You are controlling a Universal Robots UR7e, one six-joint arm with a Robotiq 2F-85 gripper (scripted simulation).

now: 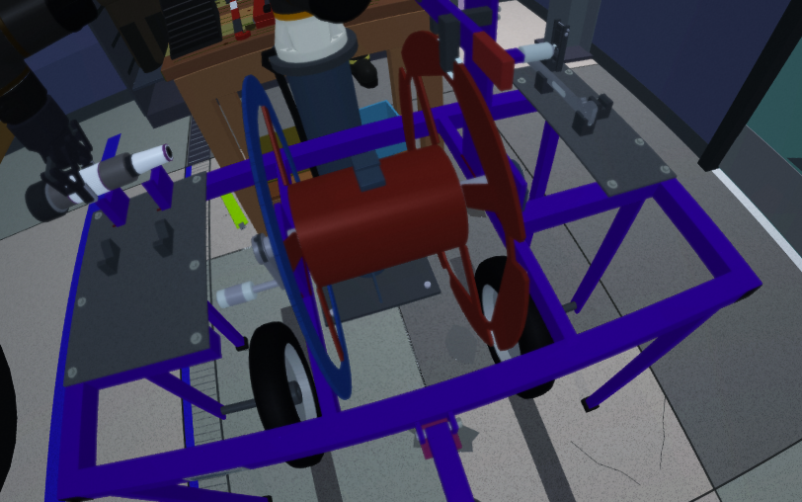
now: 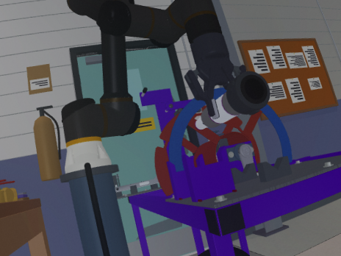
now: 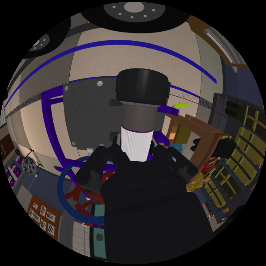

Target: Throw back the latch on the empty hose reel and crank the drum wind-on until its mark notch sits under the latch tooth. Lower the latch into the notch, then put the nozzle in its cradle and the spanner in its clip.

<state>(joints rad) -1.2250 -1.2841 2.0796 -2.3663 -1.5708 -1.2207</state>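
The nozzle (image 1: 97,176) is a white, grey and black cylinder, held level at the far left end of the reel cart. My gripper (image 1: 65,180) is closed on it, its fingers on either side of the white ribbed section (image 3: 137,145). The nozzle hangs just above the blue cradle posts (image 1: 137,192) at the far edge of the left grey plate (image 1: 139,272). The red drum (image 1: 378,210) sits mid-frame between a blue flange and a red flange. The red latch (image 1: 494,59) stands by the top of the red flange. The spanner (image 1: 571,97) lies on the right grey plate.
A wooden bench (image 1: 236,89) stands behind the cart beside my arm's pedestal (image 1: 322,89). Two dark clip blocks (image 1: 136,245) stand on the left plate. The crank handle (image 1: 242,293) sticks out left of the blue flange. Two wheels (image 1: 284,385) stand under the blue frame.
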